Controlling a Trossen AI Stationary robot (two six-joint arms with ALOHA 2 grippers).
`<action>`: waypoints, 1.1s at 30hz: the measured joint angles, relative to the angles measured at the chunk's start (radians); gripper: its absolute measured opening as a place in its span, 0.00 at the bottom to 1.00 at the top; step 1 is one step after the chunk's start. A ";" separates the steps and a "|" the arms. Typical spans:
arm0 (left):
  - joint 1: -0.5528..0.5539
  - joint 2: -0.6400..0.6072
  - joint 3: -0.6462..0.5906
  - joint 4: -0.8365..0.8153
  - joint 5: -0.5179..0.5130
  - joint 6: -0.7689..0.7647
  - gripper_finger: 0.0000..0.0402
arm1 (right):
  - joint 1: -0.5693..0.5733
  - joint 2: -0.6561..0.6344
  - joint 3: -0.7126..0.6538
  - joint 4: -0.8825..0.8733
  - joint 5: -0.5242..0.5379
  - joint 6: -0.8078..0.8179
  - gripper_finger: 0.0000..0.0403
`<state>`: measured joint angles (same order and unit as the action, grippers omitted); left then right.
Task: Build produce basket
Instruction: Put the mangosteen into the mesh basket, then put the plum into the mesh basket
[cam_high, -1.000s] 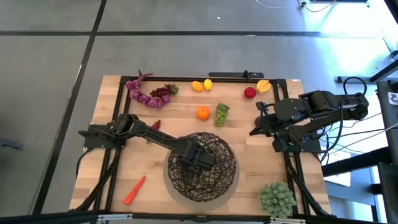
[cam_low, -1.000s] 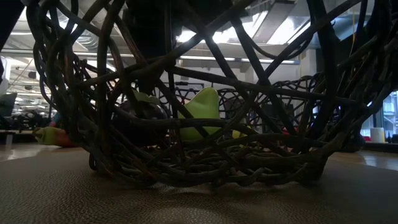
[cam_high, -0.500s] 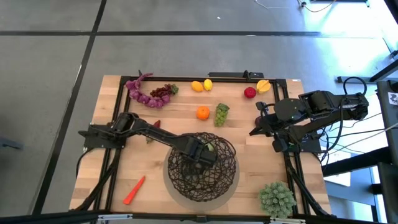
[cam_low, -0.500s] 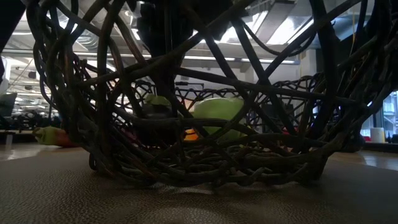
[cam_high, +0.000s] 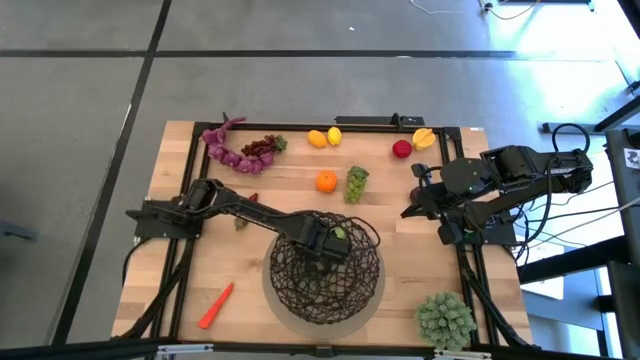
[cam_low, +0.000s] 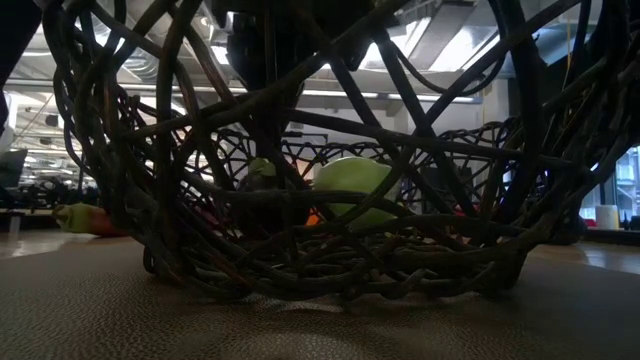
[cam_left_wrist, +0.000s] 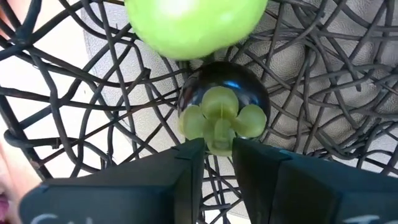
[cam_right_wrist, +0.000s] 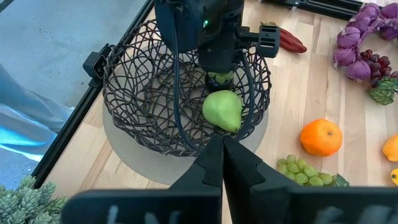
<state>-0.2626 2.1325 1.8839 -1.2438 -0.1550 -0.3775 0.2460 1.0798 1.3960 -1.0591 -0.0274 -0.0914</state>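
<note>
Two dark fingers (cam_left_wrist: 186, 180) of the left gripper (cam_left_wrist: 216, 149) are seen opening at the green leafy top of a small round dark fruit (cam_left_wrist: 224, 99), resting inside the basket (cam_high: 325, 268). Just beyond that fruit, a pale green pear (cam_left_wrist: 193, 22) is seen lying on the basket's woven floor, nearly touching it. From the right wrist view, the pear (cam_right_wrist: 222, 111) is shown resting in the part of the basket nearer that camera, with the left gripper reaching down into the bowl directly behind it. The basket is placed on a grey round mat (cam_high: 270, 290) at the near middle of the wooden table (cam_high: 180, 290). The right gripper (cam_right_wrist: 217, 163) is pressed closed on nothing and is held above the table's right edge, well apart from the basket. Outside the basket, an orange (cam_high: 326, 181) and a green grape bunch (cam_high: 356, 183) are found just beyond it, purple beads (cam_high: 225, 148) and lemons (cam_high: 324, 137) along the far edge, and a carrot (cam_high: 215, 305) near the front left. A spiky pale green plant (cam_high: 445, 320) is set at the front right corner.
</note>
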 joint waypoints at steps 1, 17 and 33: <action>0.001 0.000 0.000 0.000 0.000 0.000 0.19 | 0.000 0.000 0.000 0.000 0.000 0.000 0.00; 0.000 -0.078 0.000 -0.075 -0.039 -0.093 0.20 | 0.000 0.000 0.000 0.000 0.022 0.000 0.00; 0.054 -0.363 0.002 -0.115 -0.279 -0.383 0.19 | -0.002 -0.011 0.158 -0.198 0.117 0.106 0.00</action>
<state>-0.2087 1.7691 1.8858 -1.3587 -0.4336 -0.7606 0.2440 1.0691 1.5545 -1.2567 0.0893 0.0151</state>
